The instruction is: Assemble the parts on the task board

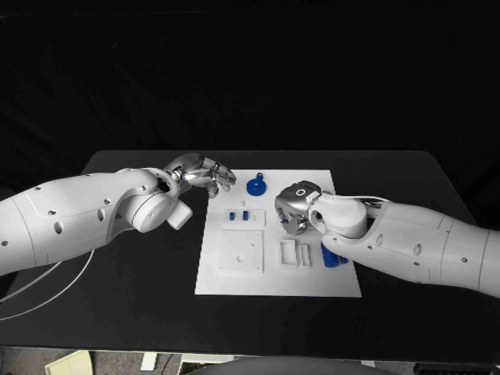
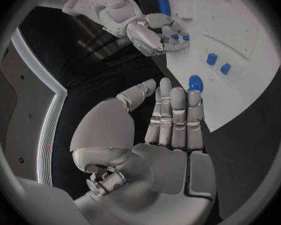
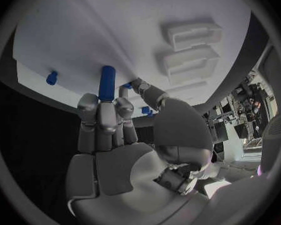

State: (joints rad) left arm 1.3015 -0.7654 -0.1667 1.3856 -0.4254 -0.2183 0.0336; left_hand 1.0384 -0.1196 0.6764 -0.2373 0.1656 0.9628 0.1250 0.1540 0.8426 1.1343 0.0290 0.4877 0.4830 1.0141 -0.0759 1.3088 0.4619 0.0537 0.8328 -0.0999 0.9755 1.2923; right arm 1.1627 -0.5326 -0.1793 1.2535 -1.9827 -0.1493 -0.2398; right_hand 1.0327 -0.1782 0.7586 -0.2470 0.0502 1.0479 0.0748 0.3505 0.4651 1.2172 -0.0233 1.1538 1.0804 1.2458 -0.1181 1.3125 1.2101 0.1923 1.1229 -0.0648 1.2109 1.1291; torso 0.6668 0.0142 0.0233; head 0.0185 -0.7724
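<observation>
From the head camera, a flat white rectangular task board (image 1: 275, 277) lies in the middle of the matte black tabletop (image 1: 115, 312). The glossy silver left hand (image 1: 201, 173) hovers at the board's far left corner, fingers spread and grasping nothing. The silver right hand (image 1: 295, 209) sits over the board's right-centre; whether it grasps anything cannot be told from here. A round blue part with a short stem (image 1: 257, 187) lies on the far end of the board between the two hands. Two small blue block parts (image 1: 240, 215) sit side by side left of the right hand. A raised white square plate (image 1: 241, 251) and two white rectangular sockets (image 1: 294, 252) stand nearer, with a blue bar-shaped part (image 1: 330, 258) just right of them, partly hidden by the right arm.

From the left wrist, the left hand (image 2: 168, 125) shows straight, separated fingers, released, above the dark tabletop beside the board's edge (image 2: 240, 105); the round blue part (image 2: 195, 83) lies just past the fingertips.

From the right wrist, the right hand (image 3: 112, 135) has its fingers curled around a smooth blue cylindrical peg (image 3: 107, 83), held against the white board (image 3: 103, 30), near two ribbed white sockets (image 3: 190, 47).
</observation>
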